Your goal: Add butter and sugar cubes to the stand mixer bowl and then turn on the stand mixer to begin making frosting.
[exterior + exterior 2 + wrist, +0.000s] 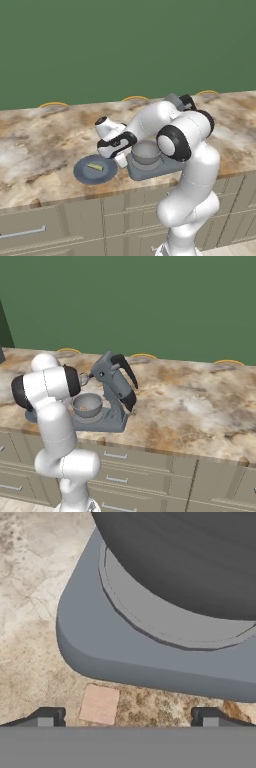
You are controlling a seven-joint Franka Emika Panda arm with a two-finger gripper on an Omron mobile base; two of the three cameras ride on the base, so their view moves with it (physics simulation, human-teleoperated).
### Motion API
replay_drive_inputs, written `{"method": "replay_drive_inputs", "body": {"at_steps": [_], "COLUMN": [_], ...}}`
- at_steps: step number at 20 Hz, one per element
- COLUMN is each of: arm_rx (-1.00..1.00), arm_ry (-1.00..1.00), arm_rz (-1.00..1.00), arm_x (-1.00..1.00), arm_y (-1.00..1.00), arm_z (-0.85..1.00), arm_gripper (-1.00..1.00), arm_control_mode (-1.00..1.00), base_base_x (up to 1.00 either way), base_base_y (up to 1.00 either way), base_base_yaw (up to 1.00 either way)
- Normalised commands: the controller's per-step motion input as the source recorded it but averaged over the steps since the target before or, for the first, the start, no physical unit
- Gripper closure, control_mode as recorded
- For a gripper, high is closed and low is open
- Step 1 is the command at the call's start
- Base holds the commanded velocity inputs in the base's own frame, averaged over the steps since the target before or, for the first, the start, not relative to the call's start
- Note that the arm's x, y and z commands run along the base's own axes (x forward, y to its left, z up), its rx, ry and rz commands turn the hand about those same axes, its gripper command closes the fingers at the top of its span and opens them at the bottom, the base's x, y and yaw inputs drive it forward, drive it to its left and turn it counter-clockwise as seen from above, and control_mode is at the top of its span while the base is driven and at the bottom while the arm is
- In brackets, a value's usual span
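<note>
Marble-pattern counter [45, 140] carries stand mixer [112, 391], head tilted back. We see stand mixer bowl [145, 151] seated on mixer base, small pale bits inside. Butter [95, 166] lies on blue-grey plate [82, 172], just left of base. Gripper [127, 718] low at base corner, fingers [49, 716] wide apart, nothing held. We note tan sugar cube [100, 704] on counter between fingertips, beside base edge.

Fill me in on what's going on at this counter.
The robot's end effector hangs open and empty, low over the counter beside the stand mixer base, above a small tan cube. The butter lies on the blue-grey plate. The stand mixer bowl sits on the base, mixer head tilted up.
</note>
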Motion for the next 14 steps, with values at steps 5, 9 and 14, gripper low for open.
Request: {"method": "replay_drive_inputs", "body": {"at_steps": [5,9,14], "arm_rx": [0.00,-0.01,-0.02], "arm_ry": [-0.04,-0.02,0.00], "arm_rz": [-0.07,-0.06,-0.06], "arm_x": [-0.01,0.00,0.01], "arm_y": [0.00,0.00,0.05], "arm_z": [-0.09,-0.31,-0.41], "arm_gripper": [-1.00,-1.00,-1.00], "arm_control_mode": [-1.00,-1.00,-1.00], "base_base_x": [0.00,0.00,0.00], "base_base_y": [0.00,0.00,0.00], "base_base_yaw": [0.00,0.00,0.00]}}
